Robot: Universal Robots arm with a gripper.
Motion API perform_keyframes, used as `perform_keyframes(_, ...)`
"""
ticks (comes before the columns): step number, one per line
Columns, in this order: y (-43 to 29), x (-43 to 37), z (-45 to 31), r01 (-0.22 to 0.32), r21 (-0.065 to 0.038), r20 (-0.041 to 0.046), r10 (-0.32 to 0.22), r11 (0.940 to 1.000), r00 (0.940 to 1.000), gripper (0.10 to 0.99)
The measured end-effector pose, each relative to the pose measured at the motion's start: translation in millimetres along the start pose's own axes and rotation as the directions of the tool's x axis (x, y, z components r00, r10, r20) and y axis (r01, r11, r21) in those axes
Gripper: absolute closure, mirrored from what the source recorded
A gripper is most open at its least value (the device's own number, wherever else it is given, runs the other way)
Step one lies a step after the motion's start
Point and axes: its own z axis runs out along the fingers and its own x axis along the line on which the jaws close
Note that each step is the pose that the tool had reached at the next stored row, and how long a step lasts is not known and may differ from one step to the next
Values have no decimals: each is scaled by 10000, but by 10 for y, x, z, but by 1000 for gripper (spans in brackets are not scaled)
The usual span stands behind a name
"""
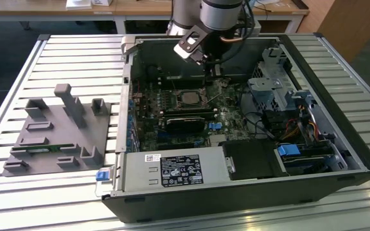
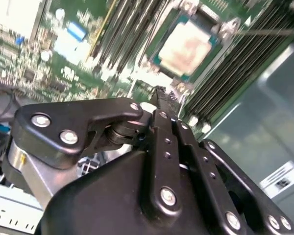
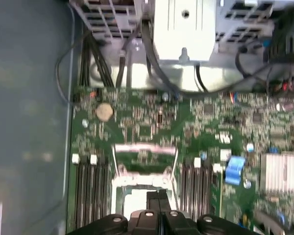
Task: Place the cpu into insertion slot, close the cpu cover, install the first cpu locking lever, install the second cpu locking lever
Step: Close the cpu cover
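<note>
The cpu (image 2: 186,46), a pale silvery square with a green rim, lies in the insertion slot (image 1: 190,98) on the motherboard inside the open computer case. In the first wrist view the cpu cover (image 3: 144,156) looks tilted up off the slot on the side away from the fingers. A thin metal locking lever (image 2: 264,30) sticks out beside the socket. My gripper (image 1: 216,72) hangs a little above the board just beyond the socket. Its black fingers (image 2: 159,98) are shut together with nothing between them, tips (image 3: 158,196) near the socket's edge.
Black memory slots (image 3: 90,191) flank the socket on both sides. Cables and a drive cage (image 1: 275,82) fill the case at the exterior view's right, a power supply (image 1: 172,171) the front. A grey fixture (image 1: 56,130) with pegs sits on the slatted table at the exterior view's left.
</note>
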Motion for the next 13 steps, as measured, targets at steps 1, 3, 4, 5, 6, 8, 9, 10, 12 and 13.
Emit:
perform_keyframes(1,48,1,3,-2,7,-22,2,10000,10000,980)
perform_keyframes(3,124,5,7,-1,17,-36,1,10000,10000,980)
perform_keyframes(4,153,10,9,-2,20,-37,3,10000,10000,980)
perform_keyframes(5,179,16,11,-2,24,-36,2,10000,10000,980)
perform_keyframes(6,203,24,13,-1,27,-37,1,10000,10000,980)
perform_keyframes(8,242,43,20,-3,38,-36,3,10000,10000,980)
perform_keyframes(9,261,50,24,-3,43,-37,4,10000,10000,980)
perform_keyframes(10,281,57,27,-3,49,-37,3,10000,10000,980)
perform_keyframes(12,317,72,35,-2,59,-37,2,10000,10000,980)
perform_keyframes(13,332,82,39,-3,63,-36,3,10000,10000,980)
